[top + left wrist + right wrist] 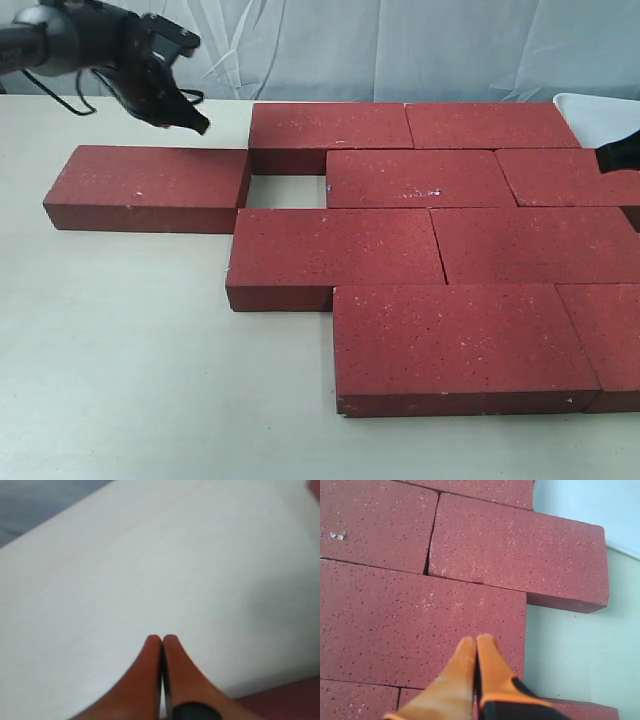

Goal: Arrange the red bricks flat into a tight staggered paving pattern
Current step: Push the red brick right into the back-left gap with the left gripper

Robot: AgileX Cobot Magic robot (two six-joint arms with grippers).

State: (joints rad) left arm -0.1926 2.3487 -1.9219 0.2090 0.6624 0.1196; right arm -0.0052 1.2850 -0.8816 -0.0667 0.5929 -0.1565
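Several dark red speckled bricks lie flat in staggered rows, packed tight from the middle to the right edge (420, 178). One brick (150, 187) lies apart at the left, with a small bare gap (285, 191) between it and the second row. My left gripper (195, 124) hangs shut above the table just behind that brick; in the left wrist view its fingertips (161, 640) touch each other over bare table. My right gripper (605, 155) shows only as a dark tip at the right edge; its fingertips (477, 641) are shut above a brick (420, 625) of the pattern.
The cream table (120, 360) runs wide at the front left. A white object (600, 115) sits at the back right corner behind the bricks. A pale curtain hangs behind the table.
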